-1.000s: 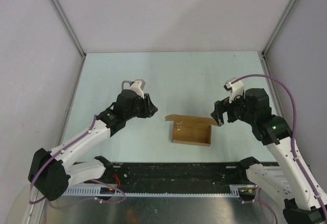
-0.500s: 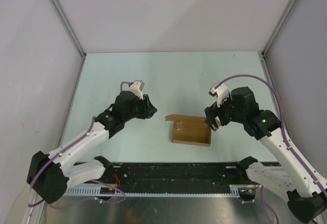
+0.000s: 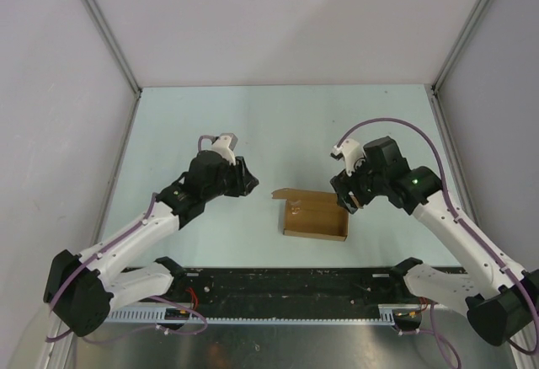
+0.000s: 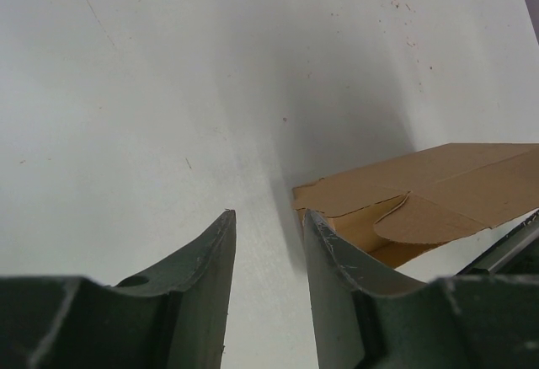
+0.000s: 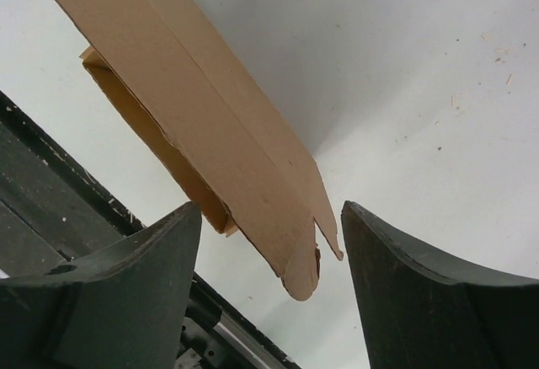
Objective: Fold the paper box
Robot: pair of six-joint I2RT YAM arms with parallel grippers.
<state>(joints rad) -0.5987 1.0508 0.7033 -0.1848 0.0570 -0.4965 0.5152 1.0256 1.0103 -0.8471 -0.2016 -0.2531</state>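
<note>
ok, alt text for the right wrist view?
A brown paper box with its lid flap raised sits on a pale table, the flap's tip showing in the gap of the open right gripper. A dark strip runs along the lower left.

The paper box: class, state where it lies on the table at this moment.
In the top view the paper box lies near the black rail, right of centre, with the right end effector at its right end.

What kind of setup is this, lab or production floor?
Probably a lab test cell: blank panel walls on metal posts enclose a pale table, with left arm and right arm flanking one paper box.
</note>
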